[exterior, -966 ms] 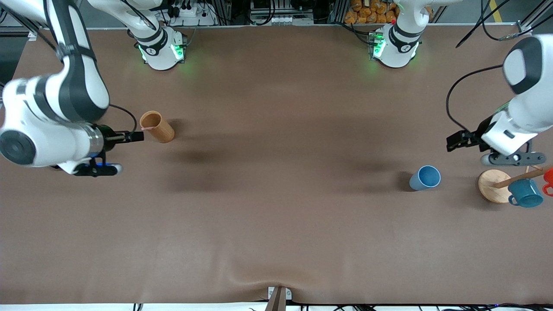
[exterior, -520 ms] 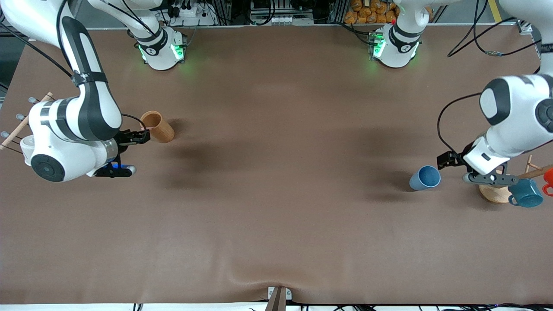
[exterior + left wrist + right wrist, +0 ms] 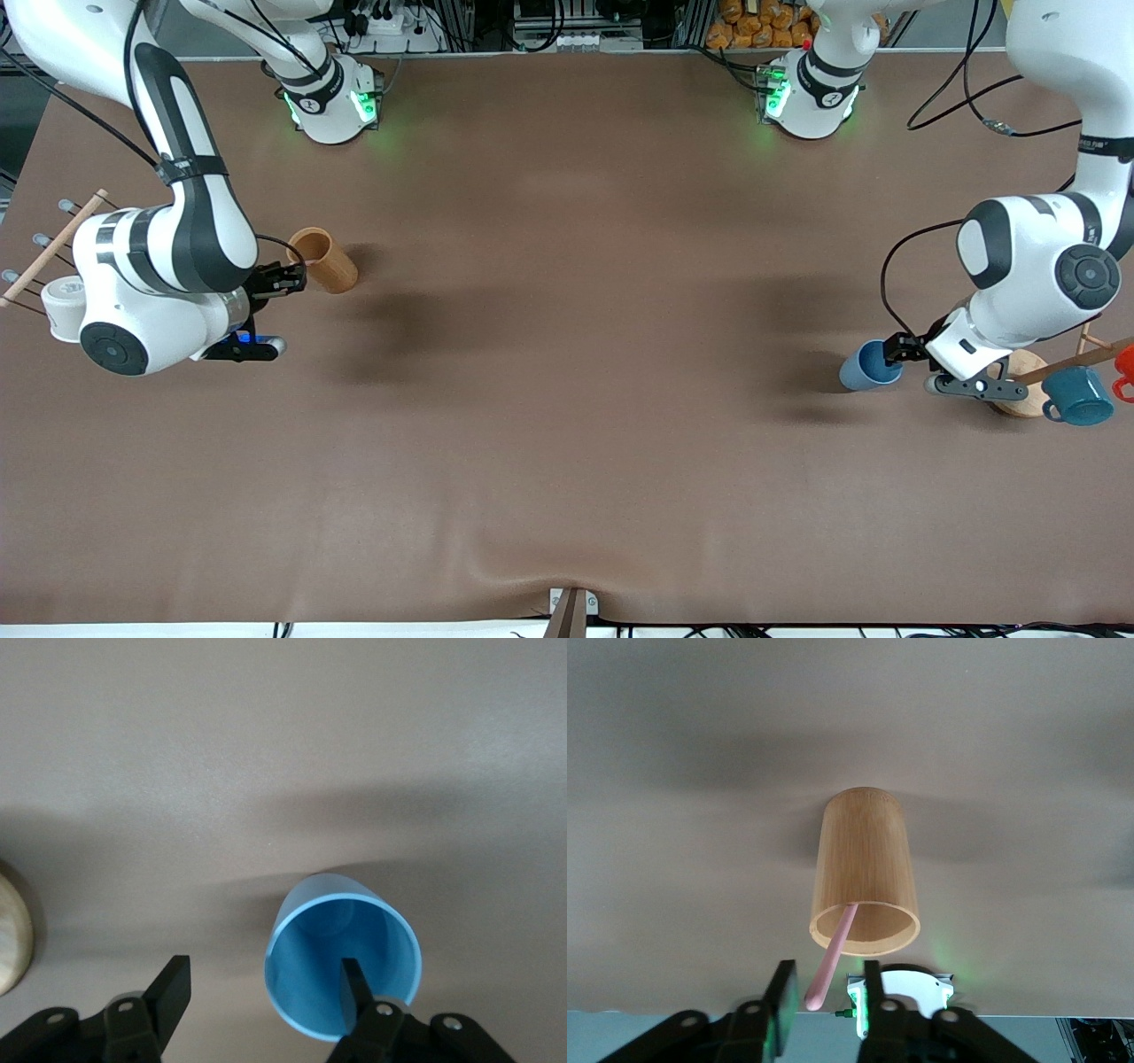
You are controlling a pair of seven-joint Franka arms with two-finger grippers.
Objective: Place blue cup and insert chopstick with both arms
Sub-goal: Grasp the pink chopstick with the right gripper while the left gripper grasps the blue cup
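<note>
Smooth blue cup [image 3: 344, 967] straddled by left gripper [image 3: 266, 990].

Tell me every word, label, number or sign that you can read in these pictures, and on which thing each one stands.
None can be read.
Blue cup, wooden cylinder, chopstick: no print in view.
Right arm's base and left arm's base: small dark marks, too small to read.

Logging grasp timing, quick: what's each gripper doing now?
Left gripper: open, one finger inside the blue cup.
Right gripper: open around the chopstick.
</note>
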